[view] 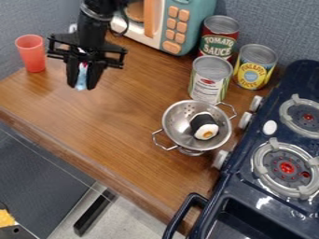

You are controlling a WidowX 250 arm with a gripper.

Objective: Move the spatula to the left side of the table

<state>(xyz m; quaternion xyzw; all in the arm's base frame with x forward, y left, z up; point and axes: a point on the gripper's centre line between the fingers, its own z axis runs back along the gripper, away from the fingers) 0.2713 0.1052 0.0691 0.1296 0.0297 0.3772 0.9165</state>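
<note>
So the gripper [82, 85] is over the counter [118, 112], toward its left edge near the red cup [32, 54], fingers clamped on a pale blue thing [81, 78]. Can't tell if that's the spatula, tbh.

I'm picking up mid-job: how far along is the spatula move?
Positioning looks done: the gripper hangs over the table at the view's left, near the red cup. In hand seems to be a light blue item, possibly the spatula; its shape is unclear. Likely left: lowering and releasing it.
</note>
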